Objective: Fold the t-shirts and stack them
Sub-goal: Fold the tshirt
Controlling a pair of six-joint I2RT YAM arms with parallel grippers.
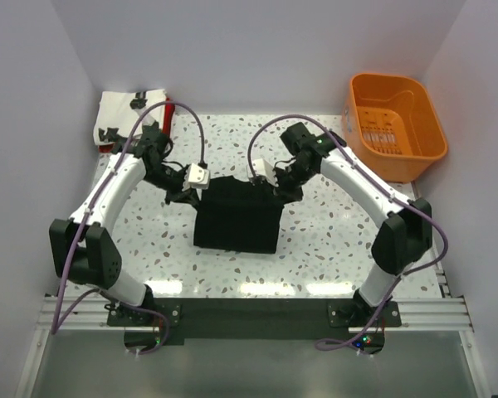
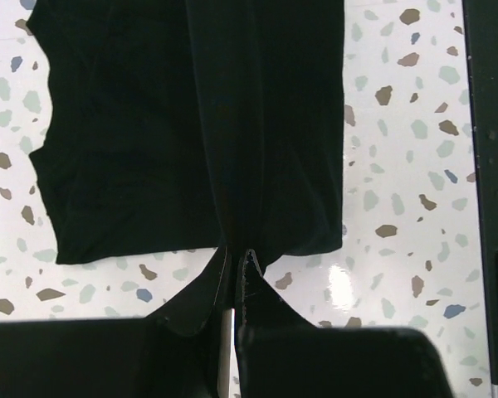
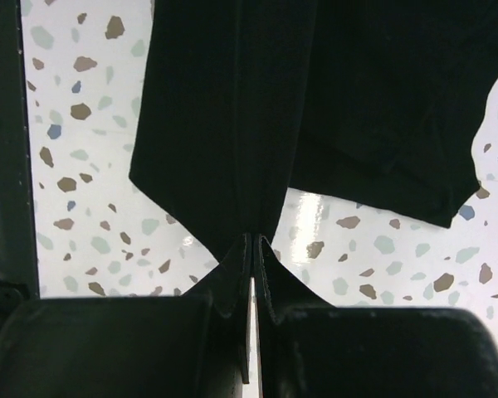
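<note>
Table (image 1: 315, 249): terrazzo top, both arms working over its middle. Black t-shirt (image 1: 237, 220): lies at the table's middle as a partly folded rectangle, with its far edge raised off the surface at both corners. Orange basket (image 1: 398, 168): at the table's far right corner, not involved. White t-shirt (image 1: 124, 112) and red t-shirt (image 1: 168, 112): stacked at the table's far left corner, folded. Left gripper (image 2: 236, 265): jaws closed tight on a pinch of black cloth at the far left corner. Right gripper (image 3: 251, 249): likewise clamped on the far right corner. Assessment: a fold of the far edge is in hand. Recommend carrying both corners at equal height and pace, with the span between them taut, and laying edge squarely on edge before release.
</note>
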